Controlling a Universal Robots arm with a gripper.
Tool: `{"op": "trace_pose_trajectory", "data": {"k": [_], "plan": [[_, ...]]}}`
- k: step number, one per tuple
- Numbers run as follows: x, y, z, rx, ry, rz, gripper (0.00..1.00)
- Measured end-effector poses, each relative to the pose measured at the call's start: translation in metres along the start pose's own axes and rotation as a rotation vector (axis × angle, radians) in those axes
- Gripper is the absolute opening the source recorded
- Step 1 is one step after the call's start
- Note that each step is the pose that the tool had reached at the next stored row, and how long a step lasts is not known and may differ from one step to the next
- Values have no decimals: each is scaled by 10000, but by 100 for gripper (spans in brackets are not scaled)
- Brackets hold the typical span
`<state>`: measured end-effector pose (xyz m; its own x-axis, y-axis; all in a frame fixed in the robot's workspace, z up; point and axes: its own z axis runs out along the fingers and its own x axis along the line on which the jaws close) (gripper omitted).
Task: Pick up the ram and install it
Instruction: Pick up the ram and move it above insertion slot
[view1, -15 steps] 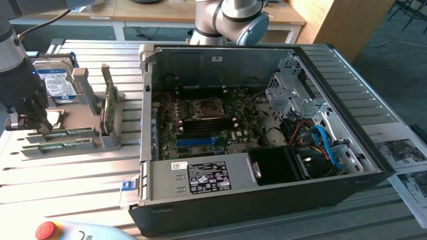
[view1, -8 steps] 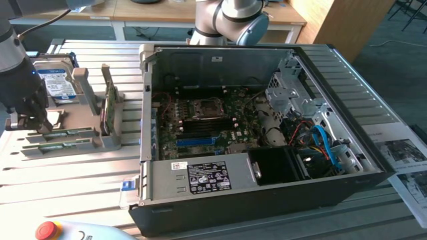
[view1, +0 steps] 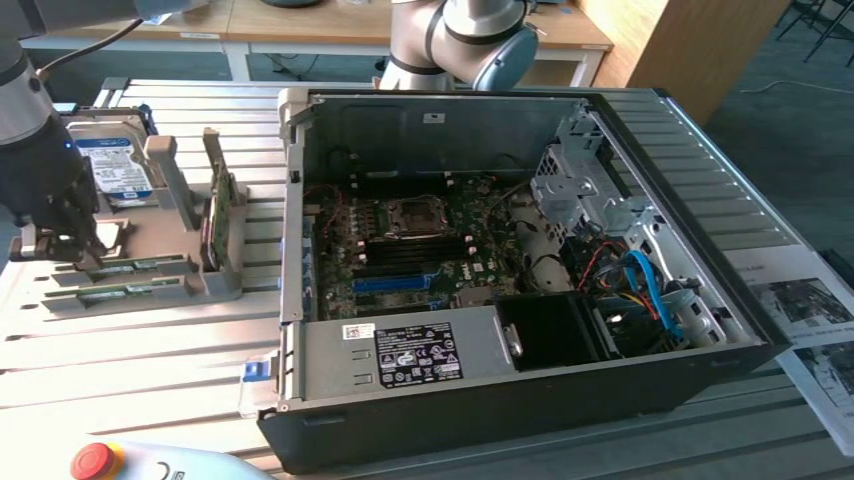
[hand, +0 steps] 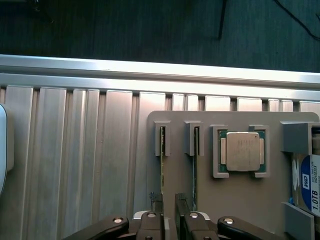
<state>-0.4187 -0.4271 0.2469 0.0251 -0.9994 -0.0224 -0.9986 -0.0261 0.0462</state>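
Right, the hand (view1: 83, 256) hangs low over the grey holder (view1: 200, 285) at the exterior view's left, on the slatted table (view1: 134, 380). It is well apart from the open computer case (view1: 534, 400) at the exterior view's right, where the motherboard (view1: 400, 250) lies.

On the wrist view, 2 green sticks stand on edge in parallel slots of the holder. The ram (hand: 162, 160) is the one farther from the processor (hand: 242, 151). The other stick (hand: 196, 165) sits between them, and a hard drive (hand: 310, 185) is at the holder's far side.

Now the relation that counts. The ram's long axis runs straight under the hand, almost in line with the gap between the 2 fingers (hand: 183, 207). The hand sits over about the ram's middle, not at its near end. The ram runs in beside the inner edge of 1 finger, and I cannot tell whether they touch.

As for the hand itself, the fingers stand a little apart with a narrow gap between them, and I see nothing clamped there. The ram looks seated in its slot, not lifted. By my reading, the job is at the pick-up end, with no stick carried toward the case.
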Motion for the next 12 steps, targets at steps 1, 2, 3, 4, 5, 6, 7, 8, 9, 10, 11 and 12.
{"op": "trace_pose_trajectory", "data": {"k": [1,2,3,4,5,6,7,8,9,10,11,12], "plan": [[0,-12,-1,-2,-1,1,24],[1,-26,-1,-3,-1,1,24],[3,-40,-2,-5,0,2,24],[4,-54,-2,-6,-1,1,24],[5,-68,-3,-7,0,1,24],[6,-82,-4,-8,0,2,24],[8,-96,-5,-10,0,2,24],[9,-110,-5,-11,-1,2,24],[11,-120,-5,-9,-1,2,24],[13,-126,-5,-9,-1,2,24],[15,-132,-5,-9,-1,2,24],[16,-138,-6,-11,0,2,24]]}}
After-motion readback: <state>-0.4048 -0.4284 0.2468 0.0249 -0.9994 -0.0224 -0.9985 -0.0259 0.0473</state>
